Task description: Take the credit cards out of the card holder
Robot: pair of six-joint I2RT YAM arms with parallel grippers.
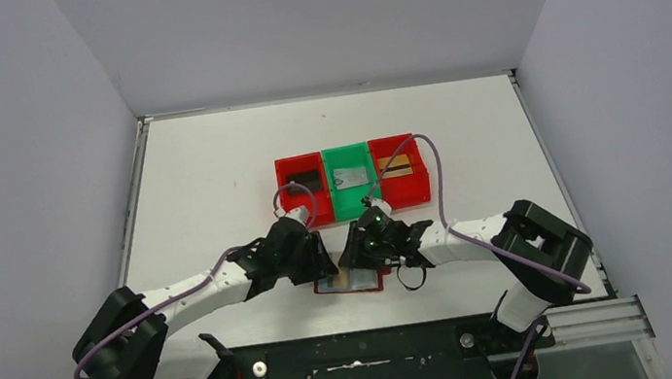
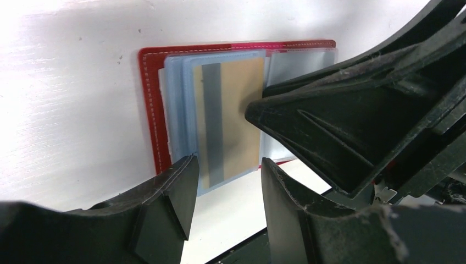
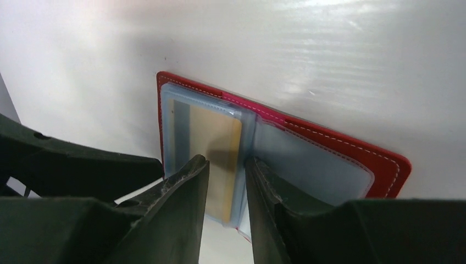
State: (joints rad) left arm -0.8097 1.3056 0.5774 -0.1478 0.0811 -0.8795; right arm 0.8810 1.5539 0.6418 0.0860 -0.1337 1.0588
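Only overhead: credit cards [image 1: 350, 179] in bins [image 1: 289, 164].

2 red bins [image 1: 286, 194], 1 green bin [image 1: 355, 204], 1 card holder [image 2: 149, 110], 4 credit cards [image 2: 243, 110], 2 arms [image 1: 197, 292].

From above and behind my arms [image 1: 199, 294] one camera takes in the worktop [image 1: 211, 167], while both wrist cameras stare closely at the same card holder [image 2: 148, 110].

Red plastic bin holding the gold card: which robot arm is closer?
Right. The right gripper sits front-left of that red plastic bin; the left gripper is farther left, near the other red bin.
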